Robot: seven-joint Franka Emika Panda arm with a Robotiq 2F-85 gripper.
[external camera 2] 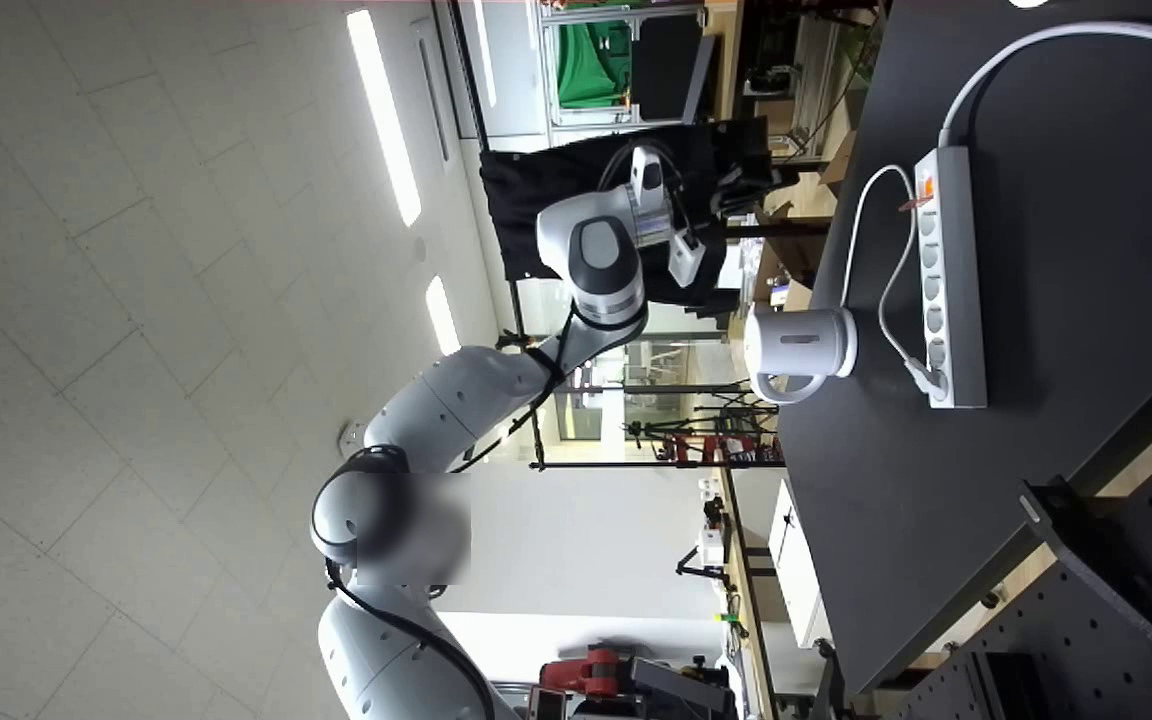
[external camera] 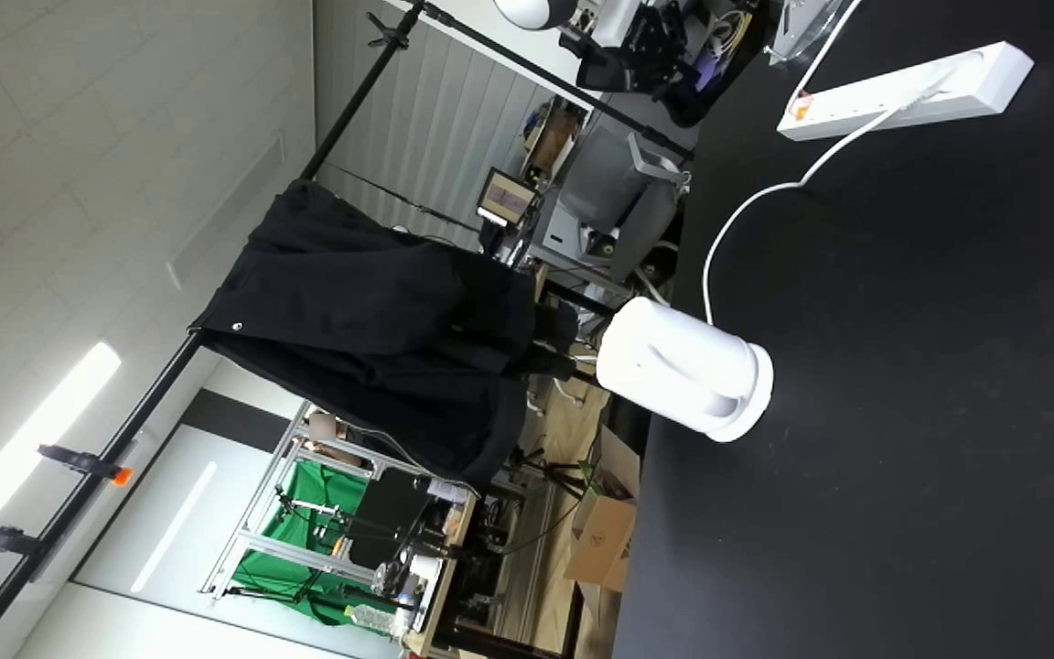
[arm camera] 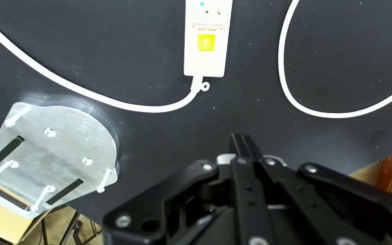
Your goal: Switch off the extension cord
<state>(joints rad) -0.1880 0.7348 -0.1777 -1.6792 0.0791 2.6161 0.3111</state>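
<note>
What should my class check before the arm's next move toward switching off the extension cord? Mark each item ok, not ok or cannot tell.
1. Switch unobstructed: ok, it shows whole in the wrist view.
2. Fingers together for pressing: ok, nothing shows between them.
3. Fingers at the switch: not ok, they stand apart from it.
4. Extension cord lying on the table: ok, switch side up.
5. Kettle apart from the switch: ok in both exterior views.
6. Switch already off: cannot tell; it looks bright yellow.
</note>
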